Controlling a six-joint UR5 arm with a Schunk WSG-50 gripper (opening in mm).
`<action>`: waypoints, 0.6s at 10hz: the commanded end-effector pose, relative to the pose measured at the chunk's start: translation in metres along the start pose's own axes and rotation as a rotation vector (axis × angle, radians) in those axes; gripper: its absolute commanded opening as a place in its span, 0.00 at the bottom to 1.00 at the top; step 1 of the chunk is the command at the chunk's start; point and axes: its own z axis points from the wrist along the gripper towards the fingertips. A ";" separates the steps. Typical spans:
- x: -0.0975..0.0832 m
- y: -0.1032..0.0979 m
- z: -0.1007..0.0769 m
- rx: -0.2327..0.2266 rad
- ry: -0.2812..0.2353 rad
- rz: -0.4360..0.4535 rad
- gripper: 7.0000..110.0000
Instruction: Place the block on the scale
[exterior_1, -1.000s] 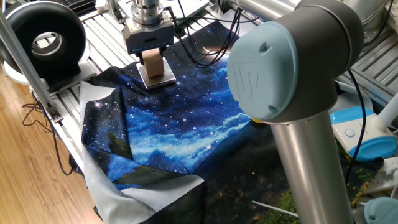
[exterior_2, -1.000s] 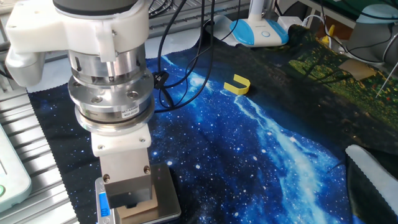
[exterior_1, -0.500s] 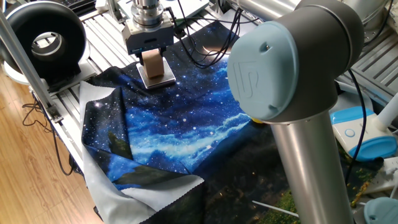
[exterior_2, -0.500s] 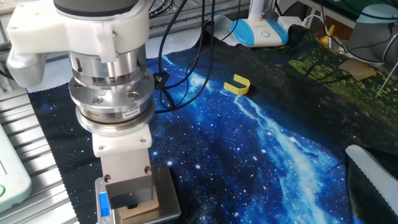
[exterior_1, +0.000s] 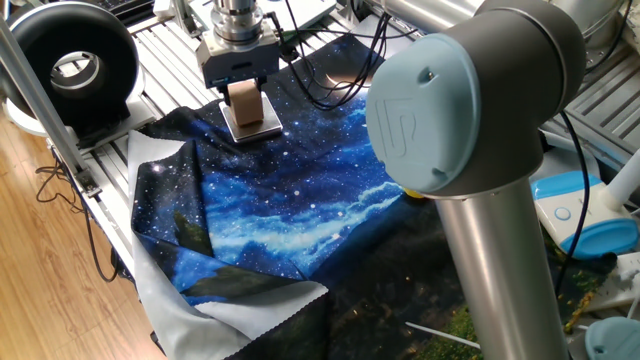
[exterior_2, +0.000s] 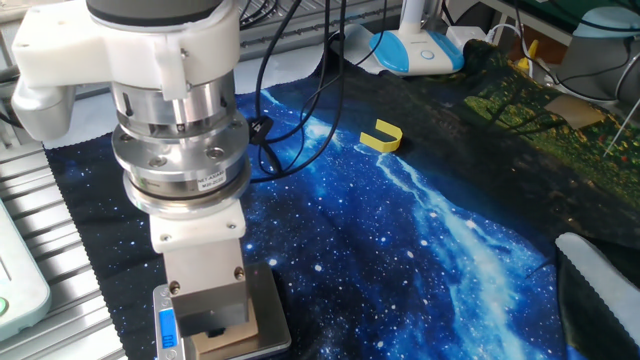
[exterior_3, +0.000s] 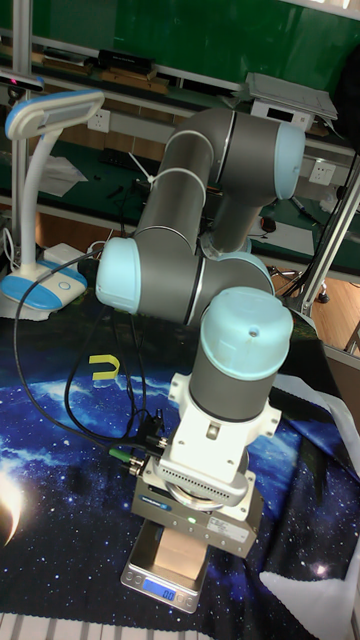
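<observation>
The jaws grip the block (exterior_1: 245, 99) on the scale (exterior_3: 160, 582), contact largely hidden.

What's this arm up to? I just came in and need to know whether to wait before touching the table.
The UR5 arm has its gripper down over the scale at the edge of the star-print cloth. The wooden block sits between the fingers, resting on or just above the scale's platform. The fingers have not let go. A yellow clip lies apart on the cloth, untouched. Better to wait.
</observation>
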 end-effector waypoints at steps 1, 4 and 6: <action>0.001 0.006 -0.001 -0.029 0.005 -0.004 0.00; 0.000 0.006 -0.001 -0.033 0.003 -0.022 0.00; -0.003 -0.001 -0.001 -0.014 -0.010 -0.023 0.00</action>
